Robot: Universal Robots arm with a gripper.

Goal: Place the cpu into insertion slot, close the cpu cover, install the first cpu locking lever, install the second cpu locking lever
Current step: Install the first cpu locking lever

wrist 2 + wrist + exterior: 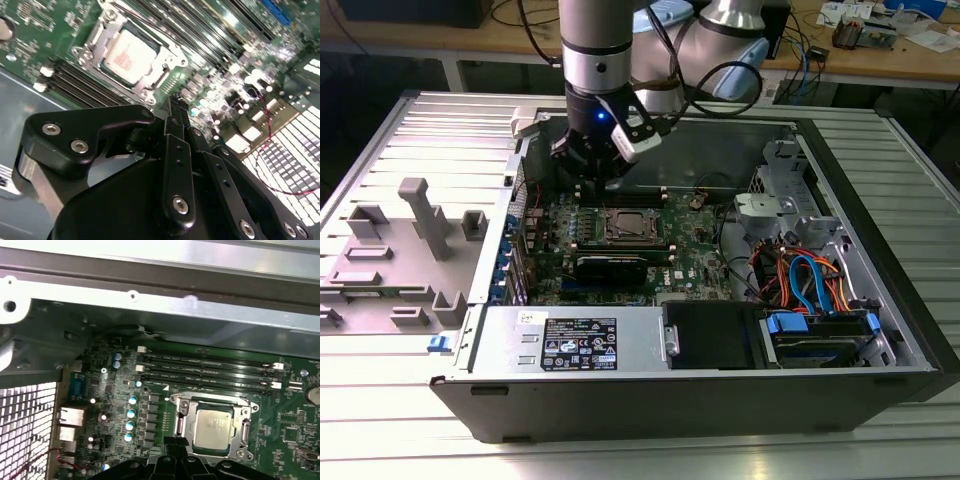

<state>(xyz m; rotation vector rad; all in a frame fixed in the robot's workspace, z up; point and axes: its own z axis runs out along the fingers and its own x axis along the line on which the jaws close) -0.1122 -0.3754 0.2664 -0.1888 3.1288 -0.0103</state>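
Your cpu (pixel 214 427) sits in the insertion slot (pixel 610 226), and the cpu cover (pixel 210 397) seems down. The gripper (pixel 173 106), closed narrow and empty, hovers just beside it; the lever step, I judge, needs precise pushing.

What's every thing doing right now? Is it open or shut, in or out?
cpu: sitting in the insertion slot, silver top up.
insertion slot: filled by the cpu.
cpu cover: down flat, framing the cpu.
end effector: shut, holding nothing, close beside the insertion slot.
computer case: open, its inside showing.
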